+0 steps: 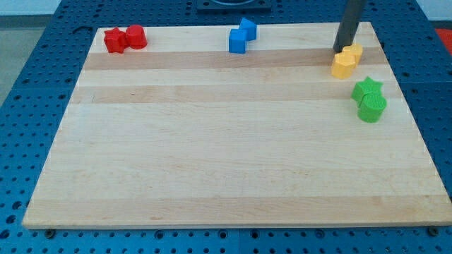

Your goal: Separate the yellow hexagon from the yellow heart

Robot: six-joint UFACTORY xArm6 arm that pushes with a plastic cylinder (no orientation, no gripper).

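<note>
Touching 2 yellow blocks (pixel 346 61) at their top-left: my tip (pixel 338 50); no end effector jaws, just rod.

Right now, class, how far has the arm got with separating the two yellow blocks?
Done: nothing visible yet; the two yellow blocks touch near the board's top right. Which is the hexagon is unclear. In hand: my tip is at their upper left edge. Left: pushing one clear of the other.
</note>
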